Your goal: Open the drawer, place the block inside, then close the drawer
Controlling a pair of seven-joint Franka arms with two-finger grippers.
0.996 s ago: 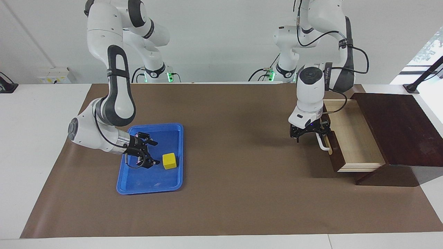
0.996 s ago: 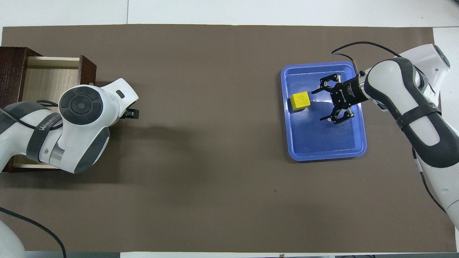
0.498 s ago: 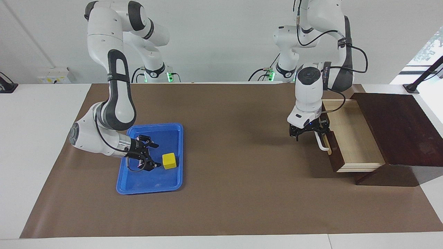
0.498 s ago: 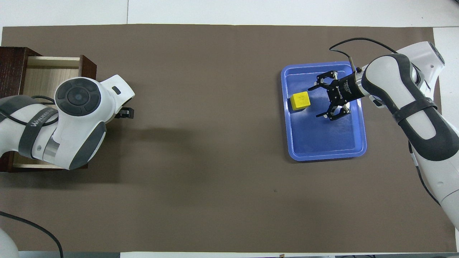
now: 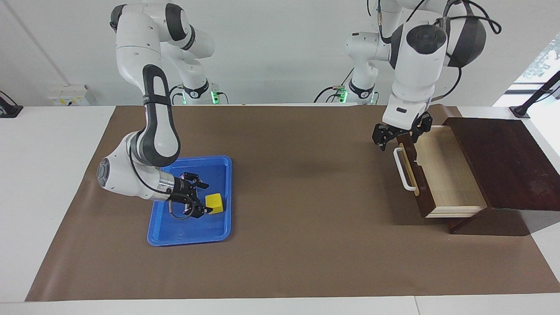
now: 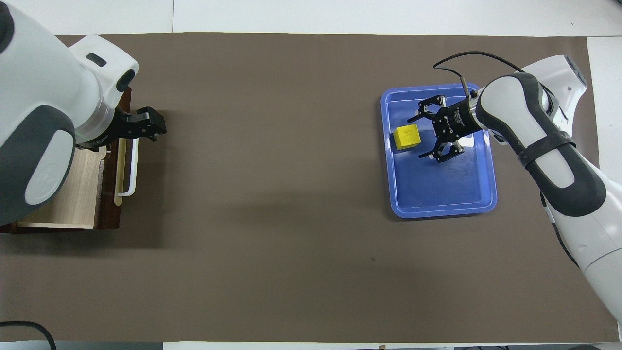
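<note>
The right gripper is down low inside the blue tray, slanting steeply down, its fingers spread wide and pointing toward the middle of the table. It holds nothing. Just off its fingertips sits the yellow block on the tray floor; from above, the block lies close in front of the open fingers, partly in line with the gap between them, and I cannot tell whether either tip touches it. The tray lies flat on the brown mat at the right arm's end of the table.

The left gripper hangs in the air above the top edge of the drawer front, toward the end farther from the robots' bases, fingers pointing down. It holds nothing, and its fingers are spread wide. Below it, the white bar handle on the drawer front is free of the gripper. The drawer is pulled well out of the dark wooden box, showing its pale wood floor with nothing on it. From above, the left gripper shows over the mat just beside the handle.
</note>
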